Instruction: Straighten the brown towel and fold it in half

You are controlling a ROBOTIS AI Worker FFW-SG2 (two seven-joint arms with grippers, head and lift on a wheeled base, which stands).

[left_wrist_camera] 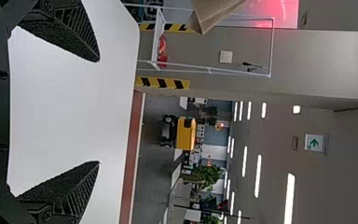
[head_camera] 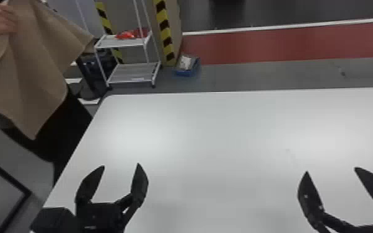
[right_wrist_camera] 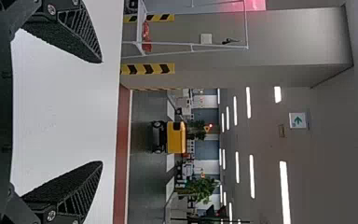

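The brown towel (head_camera: 31,71) was held up by a person's hand (head_camera: 1,19) beside the left side of the white table (head_camera: 210,139), off its surface. It was draped in loose folds, with a corner pointed downward. The left gripper (head_camera: 121,165) was held over the near left part of the table, its jaws spread wide with nothing gripped between them. The right gripper (head_camera: 331,170) was held over the near right part, its jaws likewise parted wide and empty. Beyond the table, a red item (head_camera: 126,35) was supported by a white cart (head_camera: 122,42).
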